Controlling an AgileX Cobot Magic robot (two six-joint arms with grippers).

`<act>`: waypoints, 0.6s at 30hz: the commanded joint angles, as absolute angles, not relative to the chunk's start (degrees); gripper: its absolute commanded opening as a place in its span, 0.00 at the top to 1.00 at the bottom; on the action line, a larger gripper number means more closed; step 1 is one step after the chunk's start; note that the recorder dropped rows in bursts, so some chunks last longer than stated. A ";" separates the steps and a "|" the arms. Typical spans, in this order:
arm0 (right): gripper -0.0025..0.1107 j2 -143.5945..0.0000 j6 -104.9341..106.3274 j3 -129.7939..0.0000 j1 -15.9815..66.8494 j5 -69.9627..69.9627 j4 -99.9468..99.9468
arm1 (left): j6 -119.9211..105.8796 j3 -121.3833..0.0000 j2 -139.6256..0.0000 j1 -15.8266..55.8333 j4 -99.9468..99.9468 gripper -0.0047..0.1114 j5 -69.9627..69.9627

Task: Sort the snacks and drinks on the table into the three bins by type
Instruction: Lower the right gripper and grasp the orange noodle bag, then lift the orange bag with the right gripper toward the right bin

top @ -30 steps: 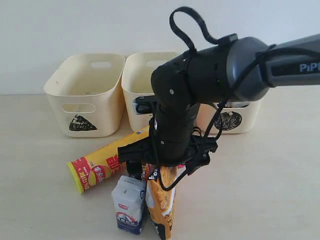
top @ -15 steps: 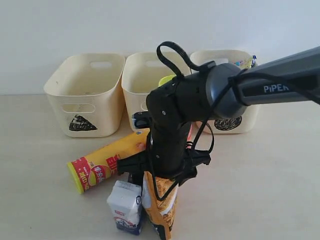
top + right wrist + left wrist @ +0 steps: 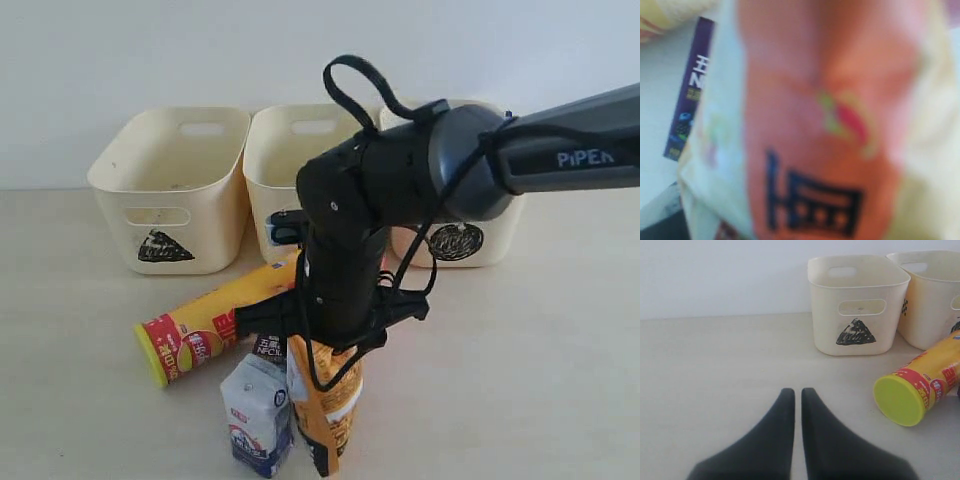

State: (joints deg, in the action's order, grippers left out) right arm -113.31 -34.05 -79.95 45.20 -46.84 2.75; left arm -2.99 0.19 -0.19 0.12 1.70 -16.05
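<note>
One orange bag (image 3: 326, 415) stands upright near the front edge of the table (image 3: 540, 380). Its top runs up into the right gripper (image 3: 322, 338), which hangs straight above it. The right wrist view is filled by the blurred orange-and-cream bag, and the fingers are hidden in both views, so I cannot tell whether the jaws clamp the bag or only straddle it. A white-and-blue milk carton (image 3: 257, 420) stands just beside the bag on its left, apparently touching it. A dark purple juice box (image 3: 270, 349) sits right behind the carton, partly covered by the gripper. A yellow-and-red chip tube (image 3: 205, 325) lies on its side to the left of these, with its yellow-green lid (image 3: 899, 400) facing the front left and its far end passing behind the black right arm (image 3: 350, 230). Three cream bins line the back of the table: the triangle bin (image 3: 170, 190) on the left, the middle bin (image 3: 285, 150) with its mark mostly hidden by the arm, and the circle bin (image 3: 470, 240) on the right. The left gripper (image 3: 797, 390) hovers over bare table well to the left of the tube. Its dark fingers are drawn together with only a sliver between them and hold nothing.
</note>
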 commanded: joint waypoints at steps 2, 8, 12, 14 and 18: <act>0.98 -108.49 -33.98 -80.09 45.13 -47.68 2.82 | -2.64 0.00 0.00 0.59 1.90 0.93 -15.50; 0.98 -103.64 -33.07 -80.09 45.13 -50.70 1.11 | -2.64 0.00 0.00 0.59 1.90 0.93 -15.50; 0.98 -99.89 -26.81 -80.09 45.13 -51.39 -5.77 | -2.64 0.00 0.00 0.59 1.90 0.93 -15.50; 0.98 -98.22 -23.92 -80.09 45.13 -51.65 -8.50 | -2.64 0.00 0.00 0.59 1.90 0.93 -15.50; 0.98 -91.45 -17.42 -80.09 45.13 -51.52 -13.83 | -2.64 0.00 0.00 0.59 1.90 0.93 -15.50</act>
State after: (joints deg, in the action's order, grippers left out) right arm -95.11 -20.25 -79.95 45.20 -51.73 -11.80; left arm -2.99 0.19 -0.19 0.12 1.70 -16.05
